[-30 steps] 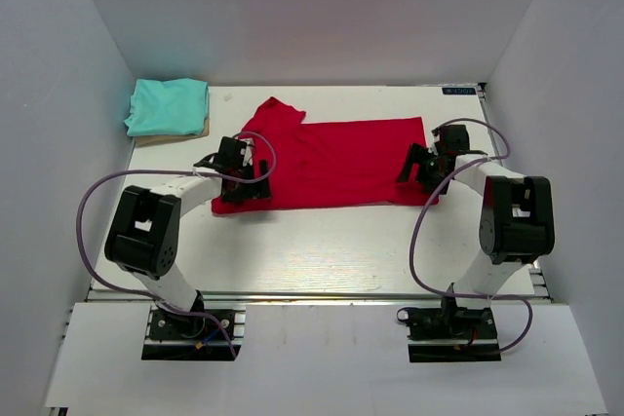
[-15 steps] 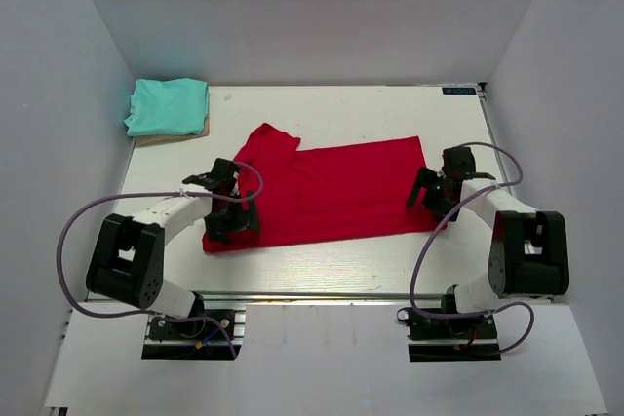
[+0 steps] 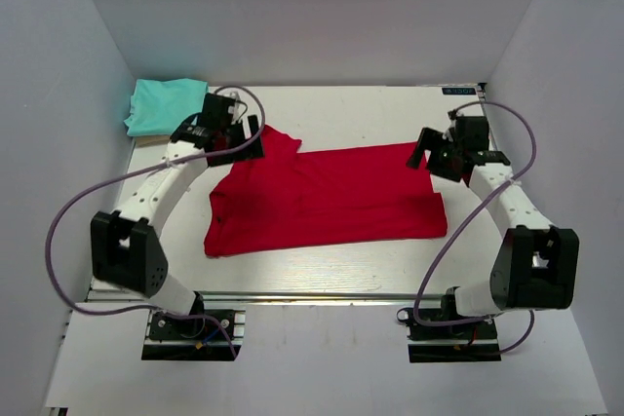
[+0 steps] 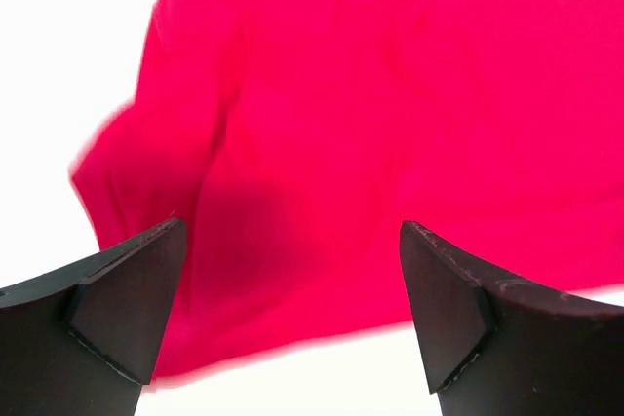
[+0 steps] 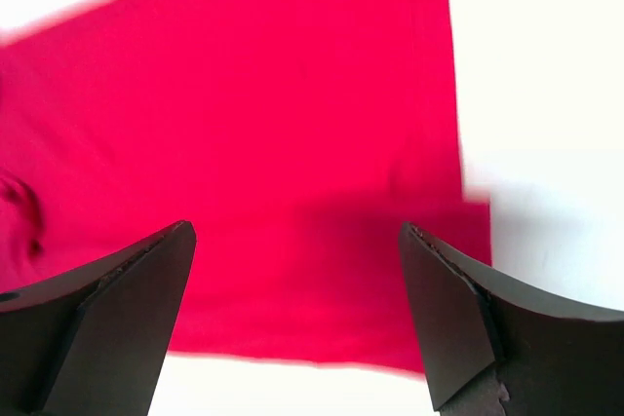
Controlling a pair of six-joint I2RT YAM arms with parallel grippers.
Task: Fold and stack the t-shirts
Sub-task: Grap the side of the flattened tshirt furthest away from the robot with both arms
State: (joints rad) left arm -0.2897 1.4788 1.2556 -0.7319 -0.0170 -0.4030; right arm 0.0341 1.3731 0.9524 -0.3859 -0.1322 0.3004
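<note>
Top external view: the light teal t-shirt is seen in a neat rectangular fold at the far left corner of the table, so that half of the folding is judged done. The red t-shirt lies flat across the middle of the table, well apart from the teal one. It is spread as a wide band with one sleeve pointing toward the far left. A stepped right edge in the right wrist view suggests that one layer is laid over another, but this cannot be told for certain. No compact rectangle has been formed, and nothing is stacked yet.

The left gripper is held over the sleeve end near the far edge, and the right gripper over the far right corner of the red cloth. In both wrist views the jaws are seen spread wide, with nothing between them and the cloth below untouched.

Left to do, by this reading: the sleeve is to be tucked in, the band folded across to a like size, and one shirt set on the other.
</note>
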